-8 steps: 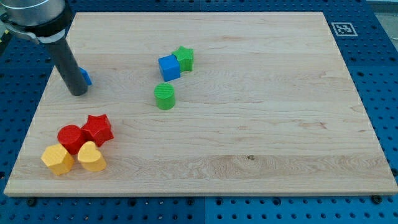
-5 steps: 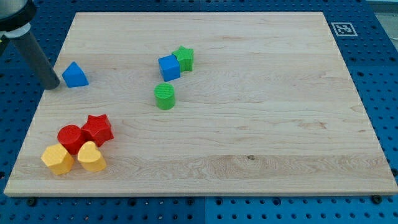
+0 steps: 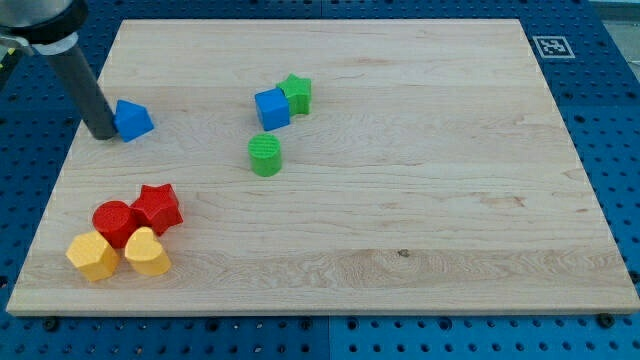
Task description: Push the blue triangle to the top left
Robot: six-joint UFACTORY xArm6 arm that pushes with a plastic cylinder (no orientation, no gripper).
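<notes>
You see a board (image 3: 420, 200) of pale wood with a fine grain running from the view's left to the view's right, smooth and matt, with a small dark knot low in the middle. Around it lies a blue perforated base (image 3: 615, 130) that looks like painted metal with a slight sheen. At the upper left of the frame, the rod ending in my tip (image 3: 103, 134) looks matt black, like rubber or plastic. The blue triangle (image 3: 132, 119), blue cube (image 3: 271, 108), green star (image 3: 296, 93), red star (image 3: 157, 208), red cylinder (image 3: 114, 222) and two yellow blocks (image 3: 92, 256) look like smooth, matt plastic; the green cylinder (image 3: 265, 155) shows fine ridges on top.
</notes>
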